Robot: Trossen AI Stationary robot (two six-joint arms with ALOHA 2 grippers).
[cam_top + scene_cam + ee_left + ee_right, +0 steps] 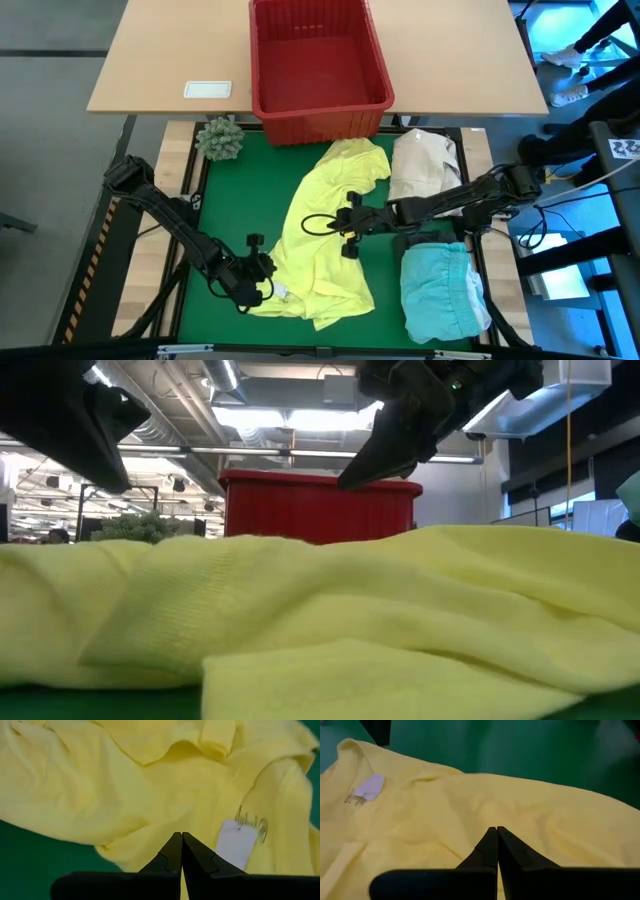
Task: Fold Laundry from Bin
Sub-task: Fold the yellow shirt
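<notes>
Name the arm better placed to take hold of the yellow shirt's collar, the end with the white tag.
Left, probably. The left hand sits shut at the yellow shirt's near edge, with the white tag just ahead of its fingertips. The right hand, also shut, hangs over the shirt's middle, farther from that tag.

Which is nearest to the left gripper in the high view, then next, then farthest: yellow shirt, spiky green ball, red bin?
From the left gripper, shut at the mat's front left:
1. Yellow shirt, right beside it, mid-mat.
2. Spiky green ball, back left corner.
3. Red bin, beyond the mat, on the wooden table.
</notes>
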